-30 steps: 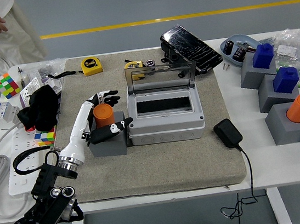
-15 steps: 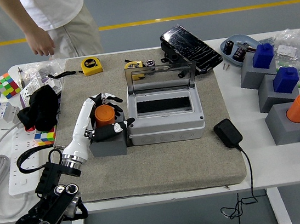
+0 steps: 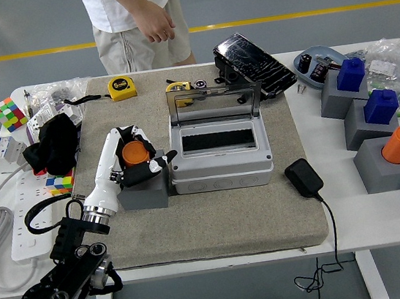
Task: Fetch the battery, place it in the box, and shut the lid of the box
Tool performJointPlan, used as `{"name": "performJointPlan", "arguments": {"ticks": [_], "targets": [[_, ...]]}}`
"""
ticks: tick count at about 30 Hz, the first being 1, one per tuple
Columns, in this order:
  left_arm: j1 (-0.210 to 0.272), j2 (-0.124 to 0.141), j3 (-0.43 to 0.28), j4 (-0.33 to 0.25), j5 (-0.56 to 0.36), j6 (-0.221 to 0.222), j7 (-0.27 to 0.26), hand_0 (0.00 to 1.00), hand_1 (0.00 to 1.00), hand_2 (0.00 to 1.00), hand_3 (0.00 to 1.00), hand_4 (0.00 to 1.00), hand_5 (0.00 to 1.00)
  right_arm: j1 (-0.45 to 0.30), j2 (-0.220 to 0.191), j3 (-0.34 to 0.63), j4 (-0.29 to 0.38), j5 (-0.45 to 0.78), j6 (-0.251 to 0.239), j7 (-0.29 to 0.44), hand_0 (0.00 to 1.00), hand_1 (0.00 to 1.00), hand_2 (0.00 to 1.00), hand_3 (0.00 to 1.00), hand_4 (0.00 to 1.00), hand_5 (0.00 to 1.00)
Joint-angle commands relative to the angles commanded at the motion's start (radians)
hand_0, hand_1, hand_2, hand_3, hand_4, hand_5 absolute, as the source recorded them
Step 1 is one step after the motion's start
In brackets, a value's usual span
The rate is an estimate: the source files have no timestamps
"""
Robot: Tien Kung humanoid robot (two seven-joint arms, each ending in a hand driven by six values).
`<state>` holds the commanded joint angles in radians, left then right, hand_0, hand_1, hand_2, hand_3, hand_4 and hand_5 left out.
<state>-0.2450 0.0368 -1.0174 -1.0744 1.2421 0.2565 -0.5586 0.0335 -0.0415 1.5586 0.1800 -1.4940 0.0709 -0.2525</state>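
An orange cylindrical battery (image 3: 135, 153) stands in a grey holder block (image 3: 146, 192) on the felt mat, just left of the grey box (image 3: 220, 163). The box's clear lid (image 3: 214, 104) stands upright at the back, and its dark inside is exposed. My left hand (image 3: 136, 158) has come in from the lower left. Its fingers are curled around the battery, with the thumb toward the box. The battery's lower part is hidden by the fingers and the holder.
A person stands at the far edge, one hand (image 3: 161, 29) hanging. A yellow tape measure (image 3: 122, 87) and a black device (image 3: 252, 55) lie behind the box, a black adapter (image 3: 304, 178) to its right. Grey blocks (image 3: 382, 162) stand at right; black cloth (image 3: 53, 143) and cubes lie at left.
My left hand's fingers have closed from spread to wrapped around the battery. The person has walked from the far left to the middle of the far side.
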Motion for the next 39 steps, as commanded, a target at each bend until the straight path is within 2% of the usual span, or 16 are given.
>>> {"name": "performJointPlan", "arguments": {"ticks": [1, 7, 11, 15, 18, 19, 23, 24, 25, 28, 30, 31, 36, 37, 39], "targets": [[-0.001, 0.001, 0.001, -0.005, 0.001, -0.001, 0.001, 0.069, 0.068, 0.107, 0.154, 0.755, 0.002, 0.0, 0.0, 0.0, 0.0, 0.0, 0.0, 0.0, 0.643, 0.666, 0.675, 0.611, 0.995, 0.601], [-0.005, 0.011, 0.011, -0.06, 0.034, -0.01, 0.032, 0.074, 0.069, 0.114, 0.159, 0.77, 0.002, -0.001, -0.001, 0.002, 0.0, -0.003, 0.0, -0.001, 0.643, 0.667, 0.675, 0.611, 0.995, 0.602], [-0.02, 0.027, 0.026, -0.123, 0.099, -0.021, 0.088, 0.074, 0.069, 0.114, 0.159, 0.77, 0.002, -0.001, -0.001, 0.0, 0.0, -0.001, 0.0, 0.0, 0.643, 0.667, 0.675, 0.611, 0.995, 0.602], [-0.063, 0.055, 0.073, -0.187, 0.181, -0.028, 0.157, 0.079, 0.072, 0.116, 0.163, 0.78, 0.002, -0.001, -0.001, 0.0, 0.0, -0.002, 0.0, 0.0, 0.643, 0.667, 0.675, 0.611, 0.994, 0.602], [-0.112, 0.07, 0.12, -0.212, 0.259, -0.028, 0.219, 0.079, 0.072, 0.116, 0.163, 0.78, 0.002, 0.0, -0.001, 0.001, 0.0, -0.003, 0.0, -0.001, 0.643, 0.667, 0.675, 0.611, 0.994, 0.602], [-0.133, 0.074, 0.141, -0.212, 0.289, -0.028, 0.238, 0.081, 0.08, 0.12, 0.169, 0.814, 0.002, 0.0, -0.001, 0.0, 0.0, -0.002, 0.0, -0.001, 0.642, 0.667, 0.675, 0.61, 0.994, 0.602], [-0.211, 0.073, 0.219, -0.172, 0.385, -0.044, 0.31, 0.081, 0.08, 0.12, 0.169, 0.814, 0.002, 0.002, -0.001, -0.003, 0.0, 0.001, 0.0, -0.002, 0.642, 0.667, 0.675, 0.61, 0.994, 0.602], [-0.23, 0.07, 0.238, -0.157, 0.419, -0.048, 0.329, 0.081, 0.08, 0.12, 0.169, 0.814, 0.002, 0.002, -0.001, -0.006, 0.0, 0.003, 0.0, -0.001, 0.642, 0.667, 0.675, 0.61, 0.994, 0.602], [-0.248, 0.066, 0.258, -0.142, 0.449, -0.05, 0.344, 0.083, 0.085, 0.125, 0.178, 0.856, 0.002, 0.003, -0.001, -0.008, 0.0, 0.005, 0.0, -0.001, 0.642, 0.666, 0.675, 0.611, 0.995, 0.602], [-0.294, 0.052, 0.312, -0.099, 0.508, -0.046, 0.373, 0.083, 0.085, 0.125, 0.178, 0.856, 0.002, 0.004, -0.001, -0.011, 0.0, 0.006, 0.0, -0.002, 0.642, 0.666, 0.675, 0.611, 0.995, 0.602], [-0.325, 0.036, 0.343, -0.069, 0.518, -0.041, 0.386, 0.083, 0.085, 0.125, 0.178, 0.856, 0.002, 0.004, -0.001, -0.012, 0.0, 0.006, 0.0, -0.003, 0.642, 0.666, 0.675, 0.611, 0.995, 0.602], [-0.338, 0.028, 0.353, -0.055, 0.522, -0.039, 0.394, 0.094, 0.093, 0.132, 0.187, 0.923, 0.002, 0.004, -0.001, -0.012, 0.0, 0.006, 0.0, -0.003, 0.642, 0.666, 0.675, 0.61, 0.995, 0.602], [-0.394, -0.018, 0.386, 0.001, 0.527, -0.025, 0.422, 0.094, 0.093, 0.132, 0.187, 0.923, 0.002, 0.002, -0.001, -0.01, 0.0, -0.001, 0.001, -0.006, 0.642, 0.666, 0.675, 0.61, 0.995, 0.602], [-0.407, -0.029, 0.391, 0.012, 0.526, -0.021, 0.427, 0.098, 0.098, 0.133, 0.197, 0.958, 0.002, 0.002, -0.001, -0.01, 0.0, -0.002, 0.001, -0.007, 0.642, 0.666, 0.675, 0.61, 0.995, 0.602], [-0.426, -0.037, 0.398, 0.032, 0.529, -0.015, 0.435, 0.098, 0.098, 0.133, 0.197, 0.958, 0.002, 0.004, -0.001, -0.011, 0.0, -0.003, 0.001, -0.007, 0.642, 0.666, 0.675, 0.61, 0.995, 0.602]]}}
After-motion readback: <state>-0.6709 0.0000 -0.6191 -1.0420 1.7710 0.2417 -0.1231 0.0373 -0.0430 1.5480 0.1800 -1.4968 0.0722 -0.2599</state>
